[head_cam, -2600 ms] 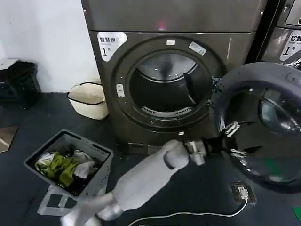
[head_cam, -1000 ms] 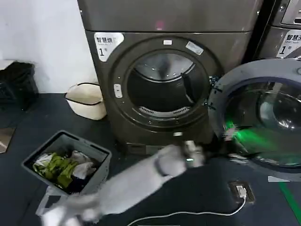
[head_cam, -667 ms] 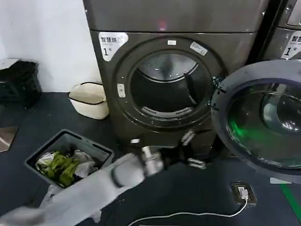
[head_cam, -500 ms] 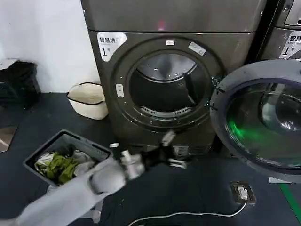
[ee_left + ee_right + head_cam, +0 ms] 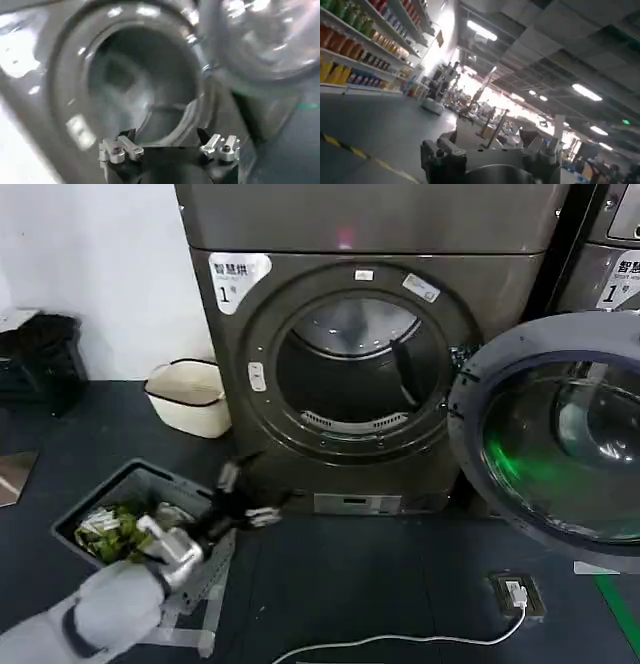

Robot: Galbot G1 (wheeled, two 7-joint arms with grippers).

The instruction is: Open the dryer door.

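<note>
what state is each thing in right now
dryer door: swung fully open to the right
dryer: drum opening exposed, pink light on
left tool: open, holding nothing, above the basket's edge
laundry basket: holds clothes
right tool: open, holding nothing

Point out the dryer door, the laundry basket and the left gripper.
dryer door [image 5: 560, 439]: head view, domed glass.
laundry basket [image 5: 150, 479]: head view, back rim.
left gripper [image 5: 245, 496]: head view, between fingertips.
</note>
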